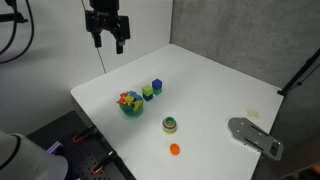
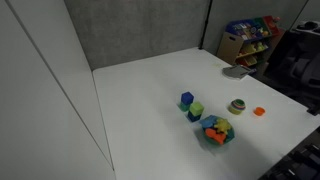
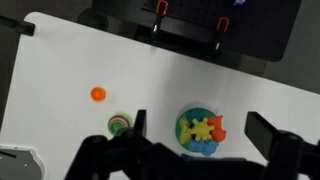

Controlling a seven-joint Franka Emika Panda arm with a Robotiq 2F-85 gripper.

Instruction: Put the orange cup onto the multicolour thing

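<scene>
The orange cup is a tiny bright-orange round cup near the front edge of the white table; it also shows in the other exterior view and in the wrist view. The multicolour thing, a squat green-yellow banded piece, sits close beside it, also seen in an exterior view and in the wrist view. My gripper hangs high above the table's far side, open and empty; in the wrist view its fingers straddle the green bowl far below.
A green bowl of mixed colourful pieces stands mid-table, with blue and green blocks beside it. A grey flat object lies at the table's edge. A shelf of toys stands beyond the table.
</scene>
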